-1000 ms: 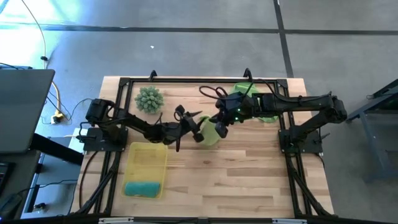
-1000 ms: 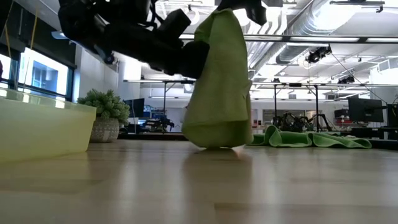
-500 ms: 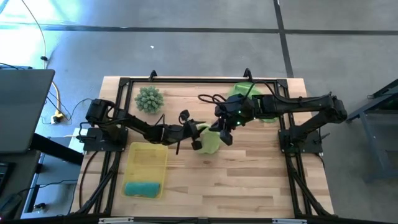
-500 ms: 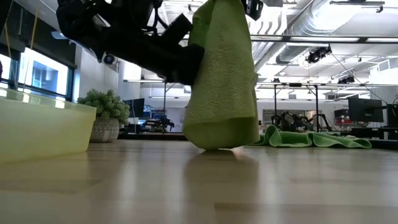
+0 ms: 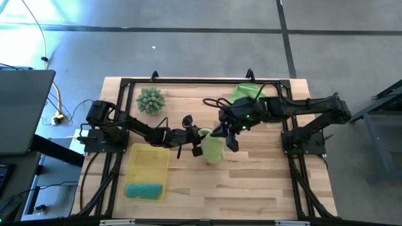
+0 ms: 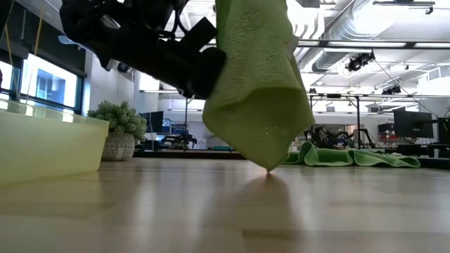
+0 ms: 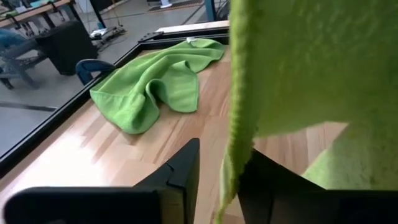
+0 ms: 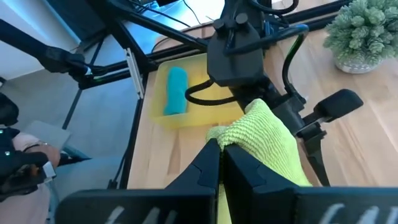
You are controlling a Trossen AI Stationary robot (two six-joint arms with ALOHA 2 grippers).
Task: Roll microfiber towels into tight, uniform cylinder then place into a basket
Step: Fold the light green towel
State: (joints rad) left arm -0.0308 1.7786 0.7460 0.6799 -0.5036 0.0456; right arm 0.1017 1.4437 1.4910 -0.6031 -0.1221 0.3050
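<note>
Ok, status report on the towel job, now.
Right gripper shut, left still closing, on one lime towel, hanging, its tip at the table. Second lime towel lies crumpled. Teal towel rolled in basket. Nothing in the way.

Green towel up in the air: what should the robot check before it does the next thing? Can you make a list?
1. Right pincer shut on the hanging towel: ok.
2. Left pincer gripping the towel's edge: not yet, the edge sits between its fingers, still apart.
3. Towel off the table: not ok, its lowest corner looks to touch the wood.
4. Towel rolled: not ok, it hangs loose.
5. Basket has room: ok, only the blue roll lies at one end.
6. Second green towel out of the way: ok, it lies crumpled farther off.
</note>
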